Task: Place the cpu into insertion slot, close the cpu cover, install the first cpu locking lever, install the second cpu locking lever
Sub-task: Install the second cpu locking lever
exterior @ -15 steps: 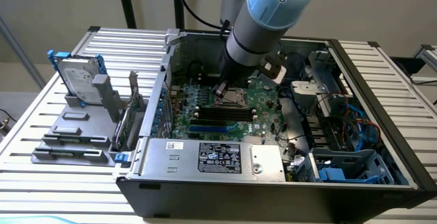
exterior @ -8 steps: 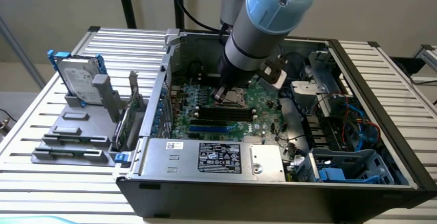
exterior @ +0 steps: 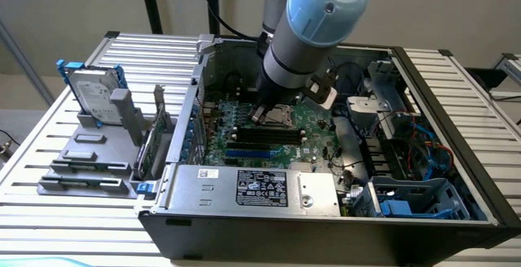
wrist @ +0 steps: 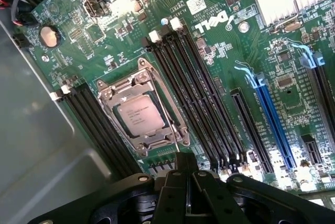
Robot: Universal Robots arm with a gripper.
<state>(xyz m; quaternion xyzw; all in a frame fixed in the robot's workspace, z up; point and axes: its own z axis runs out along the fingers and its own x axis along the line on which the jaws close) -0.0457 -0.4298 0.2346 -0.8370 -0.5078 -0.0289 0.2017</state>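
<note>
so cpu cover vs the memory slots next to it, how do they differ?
The cpu cover is a square, silvery metal frame, its window showing the cpu. The memory slots are long, narrow, black strips in parallel rows. Both lie flat on the green motherboard, at the same diagonal angle in the wrist view.

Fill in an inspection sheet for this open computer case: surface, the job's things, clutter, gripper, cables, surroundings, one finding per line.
Surface: green motherboard inside the open computer case, which lies on a slatted metal table.
Job's things: cpu sits in the insertion slot; cpu cover is down around it, chip showing through its window. A thin locking lever runs along one side.
Clutter: hard drive upright in a grey holder on the table.
Gripper: gripper just above the board, beside the socket, holding nothing.
Cables: blue and red wires at the case's exterior-view right.
Surroundings: power supply; black memory slots.
</note>
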